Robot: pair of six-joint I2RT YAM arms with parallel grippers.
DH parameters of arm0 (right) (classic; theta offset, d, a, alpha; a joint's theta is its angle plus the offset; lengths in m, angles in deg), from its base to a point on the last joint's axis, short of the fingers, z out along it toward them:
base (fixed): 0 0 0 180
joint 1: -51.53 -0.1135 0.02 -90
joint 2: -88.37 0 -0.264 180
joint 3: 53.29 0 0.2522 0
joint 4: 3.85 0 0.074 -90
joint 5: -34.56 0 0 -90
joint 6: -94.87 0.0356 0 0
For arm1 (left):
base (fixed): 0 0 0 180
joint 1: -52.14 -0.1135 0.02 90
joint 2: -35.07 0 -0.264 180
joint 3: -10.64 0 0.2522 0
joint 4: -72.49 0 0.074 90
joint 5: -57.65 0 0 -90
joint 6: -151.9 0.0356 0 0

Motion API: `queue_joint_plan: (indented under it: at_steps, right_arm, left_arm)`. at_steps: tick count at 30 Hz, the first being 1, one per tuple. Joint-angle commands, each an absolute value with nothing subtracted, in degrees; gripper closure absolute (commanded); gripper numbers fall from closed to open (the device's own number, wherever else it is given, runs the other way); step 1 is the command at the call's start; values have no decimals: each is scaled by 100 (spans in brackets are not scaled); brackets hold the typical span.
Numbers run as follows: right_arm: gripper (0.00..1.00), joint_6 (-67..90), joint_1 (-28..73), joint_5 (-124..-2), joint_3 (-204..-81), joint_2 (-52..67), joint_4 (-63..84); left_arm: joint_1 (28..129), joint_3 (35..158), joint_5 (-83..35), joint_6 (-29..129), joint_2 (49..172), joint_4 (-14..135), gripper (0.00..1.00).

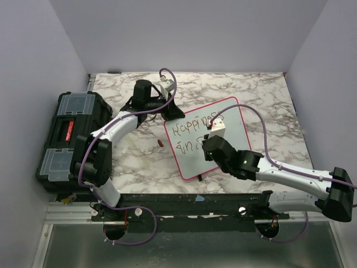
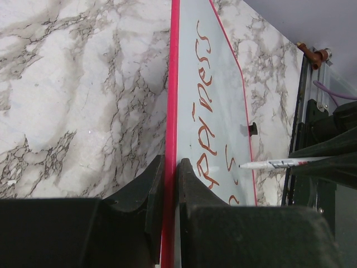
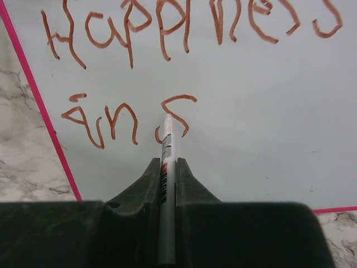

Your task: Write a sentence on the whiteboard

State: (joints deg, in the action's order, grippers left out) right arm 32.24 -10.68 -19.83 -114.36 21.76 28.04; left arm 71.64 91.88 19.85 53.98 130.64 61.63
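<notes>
1. At the far left, a black plastic toolbox with clear lid compartments [image 1: 70,134] stands at the edge of the white-and-grey marbled table [image 1: 268,95]. I judge that it plays no part in this step.
2. The left gripper [image 2: 170,170] has its jaws pressed together on the thin pink-red frame at the top edge of the board. It pinches this edge, probably to steady the board.
3. Near the board's left side, a small red-brown object [image 1: 160,143] lies on the table. It is perhaps the marker's cap, but it is too small to be sure.
4. The flat, glossy white whiteboard with rounded corners [image 1: 195,164] stands at a slant in the middle of the table, turned at an angle, between the two grippers.
5. The handwritten dark red-brown sentence [image 3: 184,28] reads "Happiness" on the first line. Below it stand only "in" and a letter "S" [image 3: 175,114].
6. The right gripper [image 3: 166,164] pinches a slim white marker [image 3: 167,139] between its jaws. The tip is at the lower part of the "S"; I cannot tell whether it touches.
7. The step in hand seems to be the writing of the second line, about half of the sentence being done. The next move calls for shifting the tip a little to the right and starting the next letter with light, even pressure, while the left grip holds firm.
</notes>
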Motion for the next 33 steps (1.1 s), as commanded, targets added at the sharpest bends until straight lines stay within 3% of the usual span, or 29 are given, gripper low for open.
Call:
queue_joint_plan:
  at_steps: [1, 33]
  right_arm:
    - [99, 3283, -1054, -1424, -11365, 2643, 2758]
    - [100, 3627, -1045, -1169, -11078, 2076, 2986]
  left_arm:
    - [7147, 9327, 1723, 5757, 13033, 6366, 100]
    - [7147, 9317, 1739, 5759, 13021, 6356, 100]
